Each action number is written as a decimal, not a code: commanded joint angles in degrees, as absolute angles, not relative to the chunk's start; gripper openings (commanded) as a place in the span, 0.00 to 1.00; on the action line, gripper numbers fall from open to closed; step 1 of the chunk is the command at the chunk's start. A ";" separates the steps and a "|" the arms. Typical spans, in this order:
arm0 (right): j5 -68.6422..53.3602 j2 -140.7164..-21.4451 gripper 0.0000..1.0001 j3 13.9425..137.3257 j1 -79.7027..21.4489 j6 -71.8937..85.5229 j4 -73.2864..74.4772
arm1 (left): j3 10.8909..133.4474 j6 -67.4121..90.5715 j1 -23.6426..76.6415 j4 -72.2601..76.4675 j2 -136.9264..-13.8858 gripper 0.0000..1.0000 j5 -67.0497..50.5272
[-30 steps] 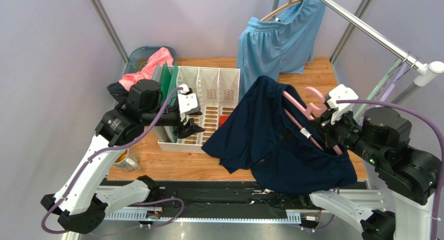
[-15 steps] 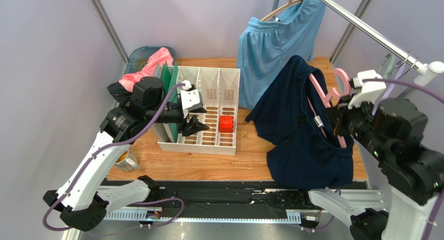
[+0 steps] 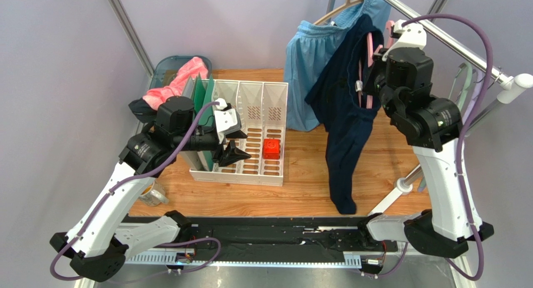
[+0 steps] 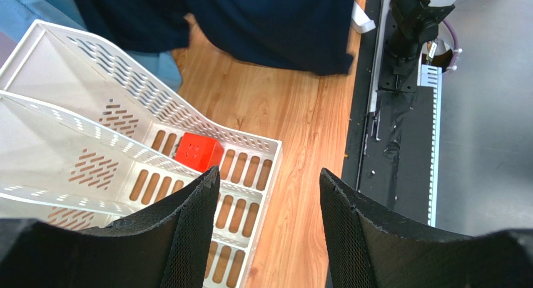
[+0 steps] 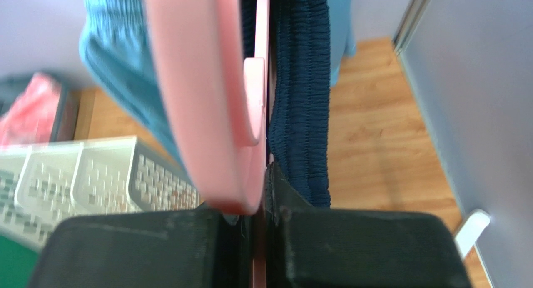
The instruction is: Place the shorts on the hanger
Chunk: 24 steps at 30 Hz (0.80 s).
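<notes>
**Shorts (image 3: pixel 346 116) of dark navy soft fabric, draped on a thin pink plastic hanger (image 3: pixel 374 46) high beside the rail**

The shorts fall in one long, limp fold from the hanger down toward the wooden table (image 3: pixel 300 188); whether the lowest hem touches the boards cannot be told. In the right wrist view the gathered, ribbed elastic waistband lies against the smooth, curved pink plastic.

The right gripper (image 5: pixel 259 197) is clenched on the hanger, its black fingers pinching the pink bar with no gap between them. It holds the hanger up near the shiny metal clothes rail (image 3: pixel 450 41). Whether the hook sits over the rail is hidden.

Just beside the navy cloth hang light blue mesh shorts (image 3: pixel 309 57) on a wooden hanger (image 3: pixel 338 10). In the top view the navy fabric overlaps their right edge.

On the table, well to the left, stands a white perforated plastic organiser (image 3: pixel 250 110) with slotted compartments. A small red cube (image 3: pixel 270 149) lies in its rightmost one. Green upright dividers (image 3: pixel 201 94) sit at its left edge, and beyond them a crumpled pink cloth (image 3: pixel 178 79).

The left gripper (image 4: pixel 269 179) hovers above the organiser's near end. Its jaws are spread apart and grasp nothing, and their textured black pads (image 4: pixel 194 219) are clear of the red cube.
</notes>
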<state>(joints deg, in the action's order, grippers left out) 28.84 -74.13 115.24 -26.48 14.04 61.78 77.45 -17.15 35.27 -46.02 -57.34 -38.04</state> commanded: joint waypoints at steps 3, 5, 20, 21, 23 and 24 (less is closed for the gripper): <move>54.36 -78.74 0.00 115.84 -33.38 9.78 37.11 | 76.29 -15.38 35.60 -42.81 -55.99 0.65 -38.76; 59.38 -81.63 0.00 116.36 -34.27 7.83 31.92 | 75.50 -15.12 35.59 -42.28 -55.46 0.65 -39.20; 77.16 -97.38 0.00 128.58 -33.05 11.16 25.23 | 73.57 -15.56 35.60 -41.48 -53.96 0.65 -40.34; 77.60 -97.90 0.00 129.19 -32.96 11.42 25.22 | 73.39 -15.56 35.60 -41.48 -53.79 0.65 -40.34; 79.00 -99.04 0.00 130.34 -32.70 12.04 25.05 | 72.87 -15.38 35.60 -41.57 -53.70 0.65 -40.34; 79.45 -99.40 0.00 130.52 -32.26 12.39 24.87 | 72.77 -15.29 35.60 -41.49 -53.61 0.65 -40.43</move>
